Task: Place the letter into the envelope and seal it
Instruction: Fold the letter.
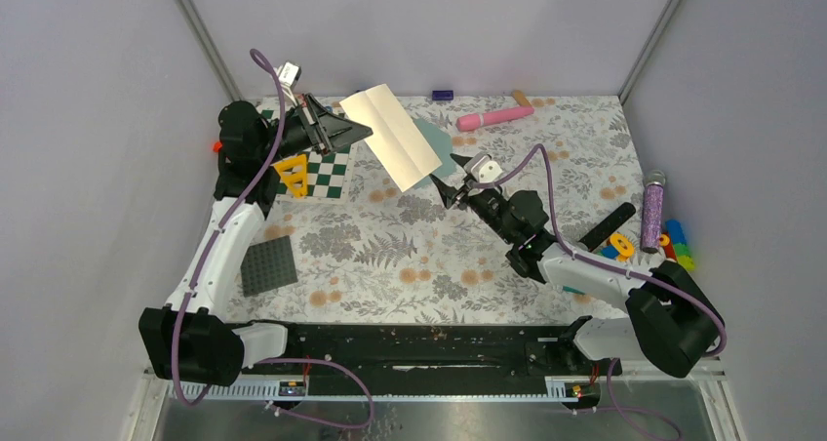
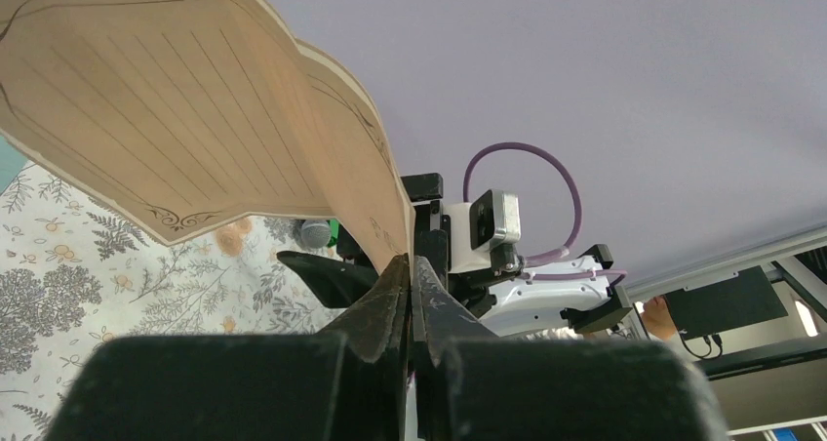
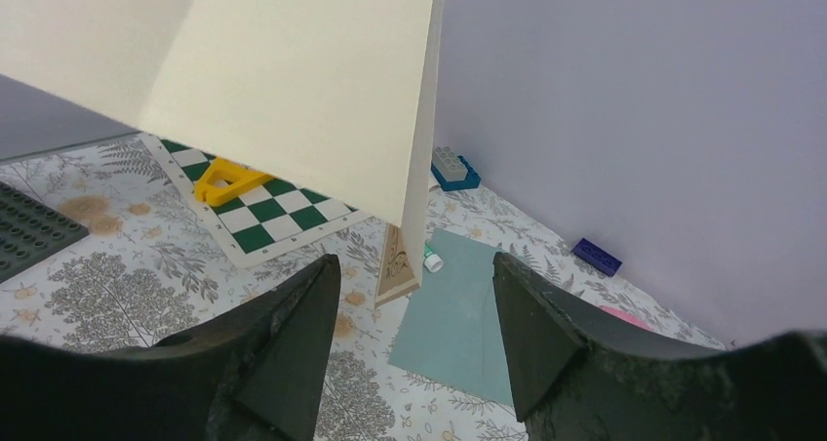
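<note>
Tabletop [image 1: 390, 256]: I see a floral cloth boxed in by grey walls.
Studded plate [image 1: 268, 265]: dark grey, flat at the left of the frame.
Chequered board [image 1: 327, 173]: green and white, upper left, with a yellow piece [image 1: 293, 176] on its left edge.
Left gripper [image 1: 363, 132]: jaws pressed together on the letter's left edge, above the board.
Letter [image 1: 395, 134]: I read it as lifted off the cloth and tilted, upper centre, creased along its length.
Envelope [image 1: 441, 148]: teal, flat on the cloth, its left part hidden under the letter; I cannot tell whether they touch.
Right gripper [image 1: 444, 192]: fingers apart and holding nothing, just below the envelope, aimed at the sheet's lower edge.
Glitter tube [image 1: 651, 212]: purple, far right.
</note>
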